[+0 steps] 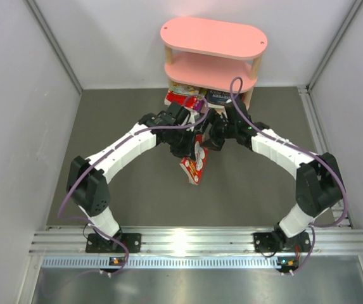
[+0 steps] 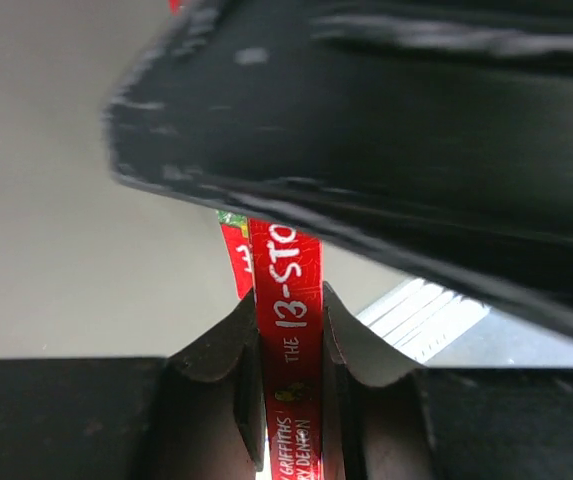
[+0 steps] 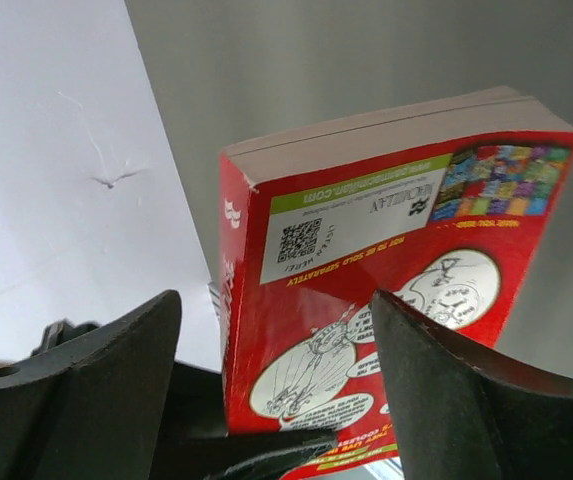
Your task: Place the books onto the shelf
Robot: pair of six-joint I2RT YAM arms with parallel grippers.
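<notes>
While the left gripper (image 2: 288, 300) pinches the red book (image 1: 194, 166) tight by its spine, the book sits tilted in front of the pink shelf (image 1: 213, 38), near its lowest board. The right gripper (image 3: 276, 297) is right by the book, also in front of the shelf, with its jaws wide and squeezing nothing. More books (image 1: 186, 98) lie on the shelf's lowest board.

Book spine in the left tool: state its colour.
Red with white lettering, best seen in the left wrist view, where the left tool pinches the book.
</notes>
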